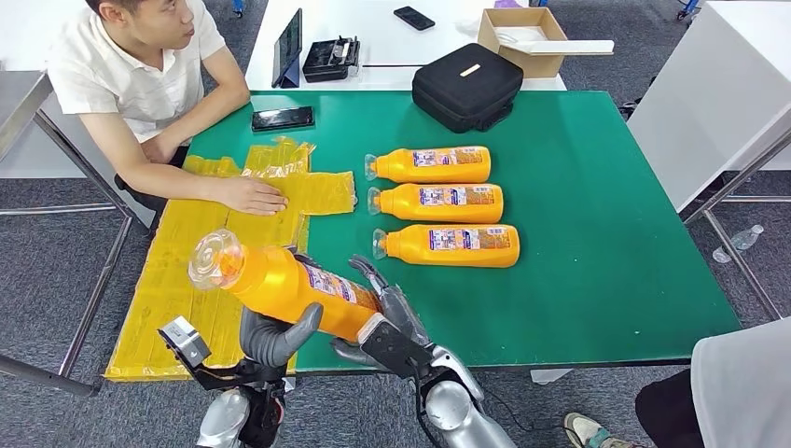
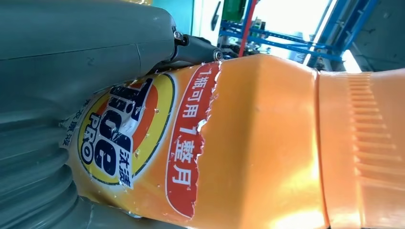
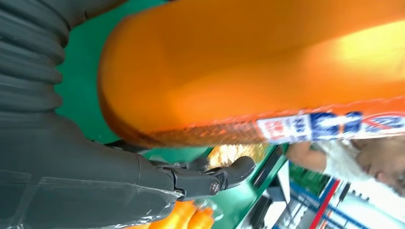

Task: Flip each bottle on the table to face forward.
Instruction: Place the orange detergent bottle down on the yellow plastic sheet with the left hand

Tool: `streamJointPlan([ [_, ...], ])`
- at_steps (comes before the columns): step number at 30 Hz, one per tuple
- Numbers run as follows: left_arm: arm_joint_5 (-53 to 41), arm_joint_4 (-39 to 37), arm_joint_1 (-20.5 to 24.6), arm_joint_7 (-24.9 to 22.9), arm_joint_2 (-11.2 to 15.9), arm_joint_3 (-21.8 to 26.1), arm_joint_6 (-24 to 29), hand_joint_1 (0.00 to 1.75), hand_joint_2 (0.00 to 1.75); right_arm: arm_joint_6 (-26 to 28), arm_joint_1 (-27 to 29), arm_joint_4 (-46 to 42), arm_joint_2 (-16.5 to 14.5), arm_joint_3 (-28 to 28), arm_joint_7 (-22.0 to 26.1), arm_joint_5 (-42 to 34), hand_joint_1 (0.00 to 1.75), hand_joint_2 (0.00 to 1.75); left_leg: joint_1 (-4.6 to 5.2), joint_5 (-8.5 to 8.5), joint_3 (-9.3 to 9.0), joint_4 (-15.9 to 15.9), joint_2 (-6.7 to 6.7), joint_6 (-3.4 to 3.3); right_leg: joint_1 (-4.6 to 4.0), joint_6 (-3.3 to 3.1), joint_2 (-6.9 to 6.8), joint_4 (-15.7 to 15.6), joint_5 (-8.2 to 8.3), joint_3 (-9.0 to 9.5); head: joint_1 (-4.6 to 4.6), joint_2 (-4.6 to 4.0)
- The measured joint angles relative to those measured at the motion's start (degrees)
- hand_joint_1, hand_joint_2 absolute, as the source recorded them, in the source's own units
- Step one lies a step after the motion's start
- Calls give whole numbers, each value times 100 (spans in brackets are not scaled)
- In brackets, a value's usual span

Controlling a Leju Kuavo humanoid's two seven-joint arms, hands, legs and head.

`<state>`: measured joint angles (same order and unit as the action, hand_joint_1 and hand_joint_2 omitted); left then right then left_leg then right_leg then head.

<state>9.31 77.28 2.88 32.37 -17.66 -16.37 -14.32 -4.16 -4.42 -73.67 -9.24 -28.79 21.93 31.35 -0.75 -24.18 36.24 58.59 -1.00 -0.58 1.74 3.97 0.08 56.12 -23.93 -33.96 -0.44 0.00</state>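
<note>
Bottle [image 1: 280, 280] lifted above table [image 1: 597, 280], gripped by left hand [image 1: 275, 336]; three bottles [image 1: 438, 207] lying flat.

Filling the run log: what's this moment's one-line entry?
bottle lifted | left hand holds | right hand open near base | three bottles on table

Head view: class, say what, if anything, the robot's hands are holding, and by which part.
The left hand holds one orange bottle off the table, under its middle; the right hand is open near its base end.
</note>
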Motion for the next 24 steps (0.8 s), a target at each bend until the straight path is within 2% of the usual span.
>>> streamJointPlan([
  [3,-161,21,-2,-66,0,12,121,175,175,181,29,38,0,46,-12,161,0,175,0,0,0,0,0,0,0,0,0,0,0,0,1,0],
  [9,-1491,213,-40,-161,0,33,935,175,175,701,268,62,-1,397,12,676,0,175,0,0,3,0,-1,0,0,0,0,0,0,-1,0,0],
  [12,-2218,360,-70,-339,-2,82,1325,175,175,1166,383,18,-3,695,-35,1283,0,175,1,0,4,0,-6,0,0,0,-1,-1,0,-1,1,0],
  [15,-3285,530,-98,-455,-2,132,1877,175,175,1618,459,-119,-29,1119,8,2043,0,175,1,0,5,0,-8,0,0,0,-1,0,0,0,2,0],
  [17,-3985,639,-95,-557,-2,155,2313,175,175,1704,488,-271,-78,1385,88,2208,0,175,1,0,5,1,-6,0,0,1,-1,0,1,-1,2,0],
  [21,-6085,872,-24,-1194,8,230,3397,175,175,1612,542,-753,-246,1805,352,1911,0,175,0,2,4,1,-9,-1,0,1,-1,0,1,1,1,0],
  [24,-7444,950,75,-1649,22,375,3715,175,175,1351,557,-1226,-375,2027,480,1545,0,175,0,3,4,1,-6,-1,0,1,-1,1,1,1,2,0],
])
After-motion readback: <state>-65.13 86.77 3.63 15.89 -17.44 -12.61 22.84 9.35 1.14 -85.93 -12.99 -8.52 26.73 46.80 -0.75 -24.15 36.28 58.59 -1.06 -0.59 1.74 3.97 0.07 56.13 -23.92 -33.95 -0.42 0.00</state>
